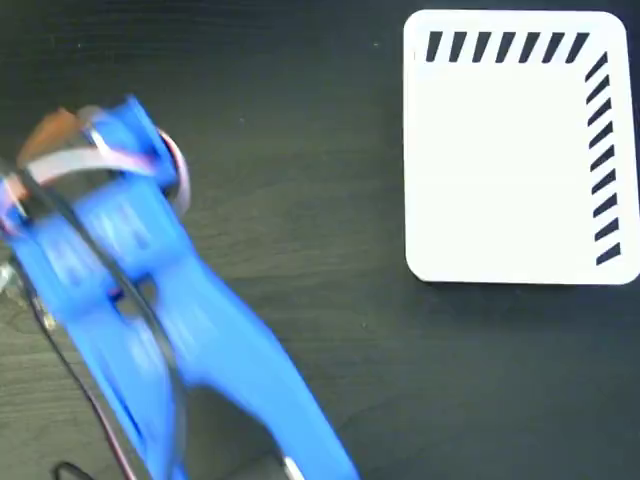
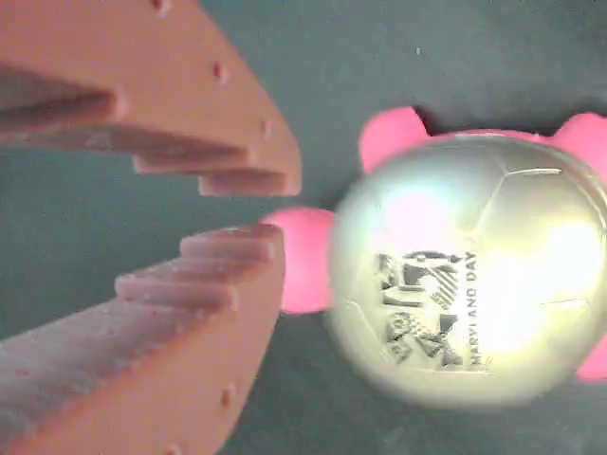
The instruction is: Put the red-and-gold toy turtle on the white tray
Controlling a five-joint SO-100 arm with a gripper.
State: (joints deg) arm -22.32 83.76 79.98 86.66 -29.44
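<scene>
In the wrist view the gripper (image 2: 280,210) fills the left half of the frame: two orange stepped fingers (image 2: 171,104) reach in from the nine o'clock side, one from the upper left and one from the lower left, their ridged inner faces turned toward each other. The jaws stand a little way apart, with a narrow gap at the tips and a wider wedge of dark table (image 2: 95,218) showing behind them, and nothing is clamped between them. Just past the tips, toward three o'clock, sits the red-and-gold toy turtle (image 2: 465,275); its shiny gold domed shell carries a black printed mark with lettering, and pink-red limbs poke out at eleven o'clock, one o'clock and the lower right edge. Its rounded red head (image 2: 305,259) points toward nine o'clock and lies right at the tip of the lower finger, touching it or nearly so; the blur leaves that unclear. In the fixed view the blue arm (image 1: 150,320) stretches, motion-blurred, from the bottom edge near six o'clock up toward ten o'clock, with grey cabling over its upper end, and the turtle is hidden beneath it. The white tray (image 1: 510,170) lies at the two o'clock corner of that view, well apart from the arm, with black diagonal stripes along its top and right edges.
</scene>
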